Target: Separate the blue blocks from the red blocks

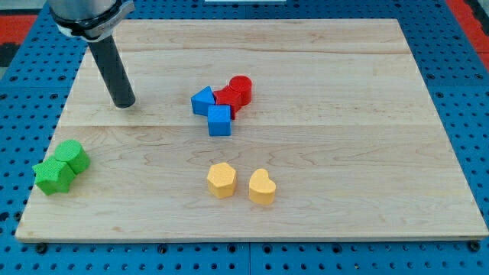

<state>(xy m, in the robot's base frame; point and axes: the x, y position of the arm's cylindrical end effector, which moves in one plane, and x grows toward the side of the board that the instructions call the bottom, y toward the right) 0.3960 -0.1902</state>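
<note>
Camera view: the wooden board (321, 168) lies on a blue perforated surface (466, 92), and near its middle sits a tight cluster of four blocks. I take the blue cube (219, 121) as the landmark for everything else.

The blue triangular block (202, 101) sits just up and to the view's left of the blue cube, touching it or nearly so. A red block (226, 98) of unclear shape stands directly above the cube, wedged between the blue triangle and the red cylinder (241, 88), which lies up and to the view's right of the cube. All four are pressed together, so blue and red are not yet apart.

My tip (122, 102) rests on the board well to the view's left of the blue cube, slightly higher in the view, with bare wood between it and the cluster. It touches no block. The arm ends in a plain dark rod with nothing that opens or closes, and it holds nothing.

Below the blue cube, well apart from it, stand two yellow blocks side by side: a yellow hexagonal block (221, 180) almost straight below, and a yellow heart-shaped block (261, 187) to its right.

Far to the view's lower left of the cube, at the board's edge, two green blocks touch each other: a green round block (74, 155) and a green star-shaped block (53, 176)
</note>
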